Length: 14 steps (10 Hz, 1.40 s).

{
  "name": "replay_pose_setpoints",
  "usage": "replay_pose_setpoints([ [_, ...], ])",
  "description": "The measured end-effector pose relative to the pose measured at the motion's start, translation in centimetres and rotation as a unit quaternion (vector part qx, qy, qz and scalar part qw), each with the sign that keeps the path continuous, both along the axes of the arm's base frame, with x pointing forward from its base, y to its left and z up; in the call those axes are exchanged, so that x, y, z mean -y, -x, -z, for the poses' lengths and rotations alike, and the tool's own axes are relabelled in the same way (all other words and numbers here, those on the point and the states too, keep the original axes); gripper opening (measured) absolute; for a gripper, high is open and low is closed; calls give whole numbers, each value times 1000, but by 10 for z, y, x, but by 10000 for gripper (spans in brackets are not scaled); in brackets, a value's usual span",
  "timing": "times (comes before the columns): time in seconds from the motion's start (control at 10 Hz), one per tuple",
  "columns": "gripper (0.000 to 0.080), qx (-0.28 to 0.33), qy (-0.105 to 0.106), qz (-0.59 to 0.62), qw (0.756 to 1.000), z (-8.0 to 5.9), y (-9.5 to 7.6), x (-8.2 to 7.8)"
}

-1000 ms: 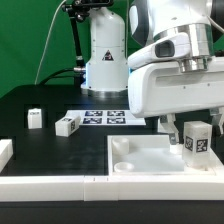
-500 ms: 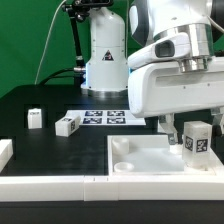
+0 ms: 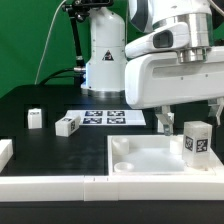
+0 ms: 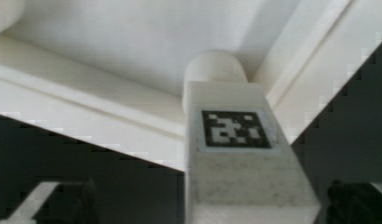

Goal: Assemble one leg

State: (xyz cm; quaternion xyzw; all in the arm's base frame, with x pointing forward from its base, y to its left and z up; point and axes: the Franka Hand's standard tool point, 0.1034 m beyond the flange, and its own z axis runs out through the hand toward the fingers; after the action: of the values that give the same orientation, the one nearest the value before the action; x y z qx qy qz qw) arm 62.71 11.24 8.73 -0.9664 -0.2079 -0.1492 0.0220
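Note:
A leg (image 3: 197,140), a small white post with a black-and-white tag, stands upright at the near right corner of the white tray (image 3: 150,165). My gripper (image 3: 191,118) hangs right above it, open. One finger (image 3: 165,125) shows to the exterior view's left of the leg, apart from it. In the wrist view the leg (image 4: 232,130) rises from the tray's corner (image 4: 99,70) between my two dark fingertips (image 4: 46,200), with a gap on each side; the gripper (image 4: 206,208) holds nothing.
Two more small white legs (image 3: 35,118) (image 3: 67,125) lie on the black table at the exterior view's left. The marker board (image 3: 103,117) lies behind them. Long white border bars (image 3: 60,186) run along the front. The robot base (image 3: 105,60) stands at the back.
My gripper has risen a little above the leg. The leg has stayed upright in the tray's corner.

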Motion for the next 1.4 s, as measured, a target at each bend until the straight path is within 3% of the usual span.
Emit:
replay_pose_setpoints([
  [0.1, 649, -59, 7, 5, 998, 5, 11, -4],
  [0.3, 649, -132, 19, 1, 991, 2, 15, -11],
  [1.0, 649, -128, 11, 39, 991, 0, 9, -15],
  [1.4, 649, -119, 8, 54, 991, -5, -9, -6],
])
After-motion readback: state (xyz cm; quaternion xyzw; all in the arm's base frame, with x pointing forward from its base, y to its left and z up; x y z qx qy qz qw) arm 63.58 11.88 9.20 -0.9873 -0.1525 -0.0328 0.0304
